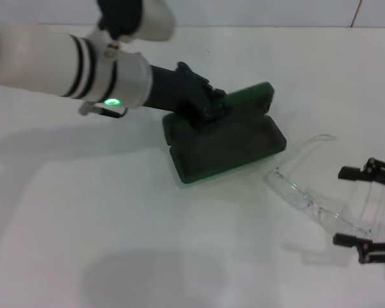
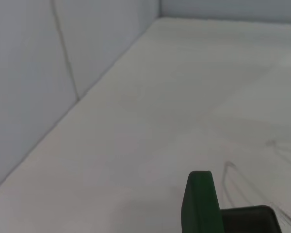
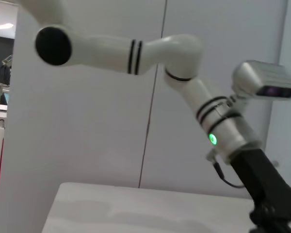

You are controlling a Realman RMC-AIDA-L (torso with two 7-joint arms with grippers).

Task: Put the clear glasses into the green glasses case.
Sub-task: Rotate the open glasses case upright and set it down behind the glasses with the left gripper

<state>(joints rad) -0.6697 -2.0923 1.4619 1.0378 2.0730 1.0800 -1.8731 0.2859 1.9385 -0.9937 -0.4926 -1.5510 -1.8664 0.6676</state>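
We saw the green glasses case (image 1: 228, 138) lying open near the middle of the white counter (image 1: 115, 224), a dark green, flat, rounded-rectangular shell with a dark lining inside; its lid stood raised along the far side, tilted back, and the tray part lay flat toward us. The left claw (image 1: 205, 106) reached in from the left at the far-left corner of the case, right at the lid's edge and touching it, but its dark fingers merged with the case, so we could not tell whether they were apart or together. In the left wrist view only a green corner of the case (image 2: 201, 204) showed against the bare counter, with faint clear outlines beyond it. The clear glasses (image 1: 308, 199) lay on the counter just to the right of the case and a little nearer, apart from it; they were fully transparent, two lenses joined by a bridge with clear arms, one arm curving away to the far side, and the frame was hard to pick out against the white surface. The right claw (image 1: 366, 208) sat at the right edge of the scene with its black fingers spread wide apart, one on either side of the glasses' right end, gripping nothing. The right wrist view showed only the left arm (image 3: 184, 73) against the wall.
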